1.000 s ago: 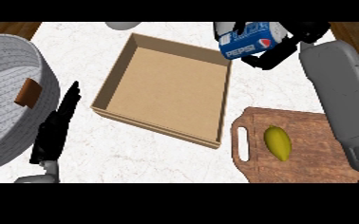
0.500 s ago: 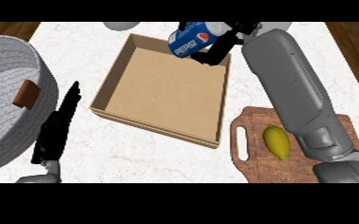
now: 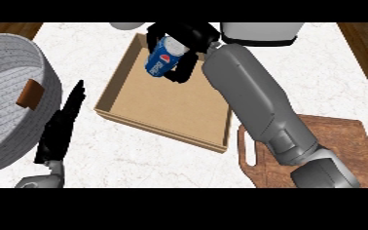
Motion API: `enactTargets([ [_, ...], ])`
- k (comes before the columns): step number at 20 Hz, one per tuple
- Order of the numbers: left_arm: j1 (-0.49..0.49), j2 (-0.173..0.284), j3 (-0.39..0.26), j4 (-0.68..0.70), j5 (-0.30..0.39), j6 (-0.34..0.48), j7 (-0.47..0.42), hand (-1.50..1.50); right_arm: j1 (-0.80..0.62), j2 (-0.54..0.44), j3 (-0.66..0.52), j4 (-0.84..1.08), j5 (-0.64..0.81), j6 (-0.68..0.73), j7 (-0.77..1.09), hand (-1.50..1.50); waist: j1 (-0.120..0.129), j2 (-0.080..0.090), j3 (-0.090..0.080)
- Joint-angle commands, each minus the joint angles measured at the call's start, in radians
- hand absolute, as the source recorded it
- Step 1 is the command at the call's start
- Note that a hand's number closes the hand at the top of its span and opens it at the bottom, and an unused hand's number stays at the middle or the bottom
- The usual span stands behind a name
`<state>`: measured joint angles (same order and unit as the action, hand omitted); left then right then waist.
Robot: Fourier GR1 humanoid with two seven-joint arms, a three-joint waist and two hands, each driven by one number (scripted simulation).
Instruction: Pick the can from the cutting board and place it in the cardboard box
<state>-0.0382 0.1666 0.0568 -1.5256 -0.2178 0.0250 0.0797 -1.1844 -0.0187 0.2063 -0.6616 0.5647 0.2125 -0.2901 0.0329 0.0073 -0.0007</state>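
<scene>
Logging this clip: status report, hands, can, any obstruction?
Right hand shut on can, over far end of cardboard box. Left hand open, resting beside box. Can not yet released. Nothing seen in the way.

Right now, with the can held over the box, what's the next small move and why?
Probably lower the right hand a little, then let go. Its fingers are curled round the can, which hangs tilted over the far end of the cardboard box, inside its walls, and appears not yet set on the floor. The left hand rests open beside the box.
</scene>
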Motion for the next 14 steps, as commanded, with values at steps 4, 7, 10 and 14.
enactTargets([
  [4, -0.009, -0.02, -0.032, 0.0, -0.018, -0.003, 0.001, 0.0, -0.02, 0.018, 0.159, 0.172, -0.122, -0.12, 0.098, -1.5, 0.048, 0.007, 0.0],
  [7, 0.0, -0.032, -0.044, -0.044, -0.024, 0.004, 0.037, 0.0, -0.016, 0.018, 0.192, 0.207, -0.172, -0.153, 0.057, -1.5, 0.042, 0.006, 0.0],
  [10, -0.024, -0.027, -0.03, 0.041, -0.024, 0.003, -0.032, 0.0, -0.025, 0.019, 0.208, 0.214, -0.252, -0.164, 0.033, -1.5, 0.045, 0.01, 0.0],
  [14, -0.066, -0.004, -0.013, 0.016, -0.002, -0.026, 0.016, 0.0, -0.043, 0.019, 0.143, 0.2, -0.391, -0.182, 0.049, -1.5, 0.059, 0.013, 0.0],
])
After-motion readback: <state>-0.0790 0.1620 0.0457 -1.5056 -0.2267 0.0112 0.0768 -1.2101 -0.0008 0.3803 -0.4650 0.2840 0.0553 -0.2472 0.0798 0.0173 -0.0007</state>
